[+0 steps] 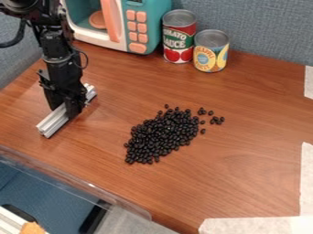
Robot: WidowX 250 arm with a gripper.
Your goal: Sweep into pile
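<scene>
The gripper [66, 109] is hanging over the left part of the table [245, 160], pointing down from the upper left of the view; its fingers are standing narrow, closing around the bar [53, 122] and holding it between them. The bar is lying low along the table top, slanting from the lower left toward the upper right; both its ends are sticking out past the fingers.

The beans [160, 135] are lying near the middle of the table, well apart from the bar; most of them are forming one dense, long patch, which is running from lower left to upper right; a few are straying from its upper right end, some sitting in a small cluster and others singly; a few more are dotting its edges.

Behind them, the microwave [153, 27] is standing at the back of the table; the red can [178, 39] is standing upright just beside it, and the yellow can [211, 52] is standing upright next to the red one, a little nearer the camera; a blue-grey partition [263, 27] is rising behind; white tape [307, 173] is running along the right side and the lower right corner.
</scene>
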